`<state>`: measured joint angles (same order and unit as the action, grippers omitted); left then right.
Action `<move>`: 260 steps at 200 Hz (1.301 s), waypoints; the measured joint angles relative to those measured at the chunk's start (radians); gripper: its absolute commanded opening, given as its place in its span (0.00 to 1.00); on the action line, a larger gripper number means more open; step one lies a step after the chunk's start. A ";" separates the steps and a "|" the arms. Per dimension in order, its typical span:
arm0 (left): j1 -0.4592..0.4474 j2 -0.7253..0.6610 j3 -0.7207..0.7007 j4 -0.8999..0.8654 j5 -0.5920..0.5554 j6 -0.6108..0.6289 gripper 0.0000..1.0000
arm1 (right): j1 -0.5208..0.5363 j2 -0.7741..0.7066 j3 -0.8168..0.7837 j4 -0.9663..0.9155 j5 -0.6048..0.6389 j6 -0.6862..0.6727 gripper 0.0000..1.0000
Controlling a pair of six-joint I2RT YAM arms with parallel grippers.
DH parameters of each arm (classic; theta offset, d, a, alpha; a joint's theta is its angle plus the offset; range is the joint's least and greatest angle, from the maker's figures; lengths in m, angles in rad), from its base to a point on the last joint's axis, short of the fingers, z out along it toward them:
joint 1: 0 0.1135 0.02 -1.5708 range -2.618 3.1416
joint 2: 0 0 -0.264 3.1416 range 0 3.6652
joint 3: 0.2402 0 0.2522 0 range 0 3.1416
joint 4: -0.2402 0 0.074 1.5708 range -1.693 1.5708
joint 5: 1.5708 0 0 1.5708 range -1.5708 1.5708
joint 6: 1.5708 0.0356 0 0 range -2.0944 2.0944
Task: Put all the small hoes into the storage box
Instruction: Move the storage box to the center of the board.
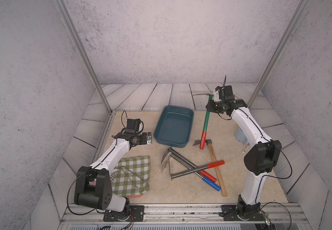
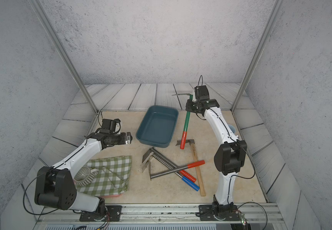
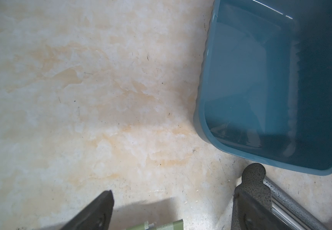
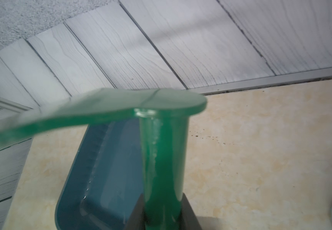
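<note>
The table [image 1: 181,191] is a beige, marbled slab inside a booth of grey speckled walls [image 1: 171,39]. A border of pale wood-plank panels [image 1: 161,95] surrounds it, and aluminium posts [image 1: 85,59] stand at the far corners.

The storage box [image 1: 171,144] sits far of centre with nothing in it. A light blue mug [image 1: 240,135] stands at the right edge, half hidden behind the right arm; what it holds cannot be made out. At near left lies a green checked cloth [image 1: 135,173], and in a top view a grey ribbed cup [image 2: 84,176] rests on it.

The small hoe [image 1: 206,121] is outside the box, just to its right. The right gripper [image 1: 210,106] pinches its green shaft close to the blade. The long axis runs far to near. The blade is at the far, raised end and points left, and the red grip is at the near, low end, over the head of a wooden-handled tool [image 1: 217,169]. Whether the two touch cannot be told.

A heap of grey-shafted tools [image 1: 189,167] lies crossed near the middle. The left gripper [image 1: 149,138] hovers left of the box, its jaws spread wide around nothing.
</note>
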<state>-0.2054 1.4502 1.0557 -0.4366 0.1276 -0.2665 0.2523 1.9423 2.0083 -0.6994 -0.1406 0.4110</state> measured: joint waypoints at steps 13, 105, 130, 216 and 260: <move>0.000 0.000 0.000 0.000 0.001 0.000 0.97 | 0.010 0.019 0.019 0.003 -0.027 0.016 0.00; 0.000 0.000 0.000 0.000 0.019 0.000 0.96 | 0.076 0.127 0.032 0.086 -0.180 0.155 0.00; 0.000 0.000 0.000 0.000 0.023 0.000 0.96 | 0.091 0.172 0.033 0.113 -0.211 0.191 0.00; -0.002 0.000 0.000 0.000 0.037 -0.003 0.96 | 0.100 0.351 0.128 0.179 -0.309 0.294 0.00; -0.011 0.000 0.000 0.000 0.042 -0.004 0.96 | 0.100 0.433 0.208 0.167 -0.359 0.312 0.00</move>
<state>-0.2169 1.4502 1.0561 -0.4366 0.1696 -0.2703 0.3523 2.3749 2.2162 -0.5320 -0.4995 0.7227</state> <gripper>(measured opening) 0.957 0.251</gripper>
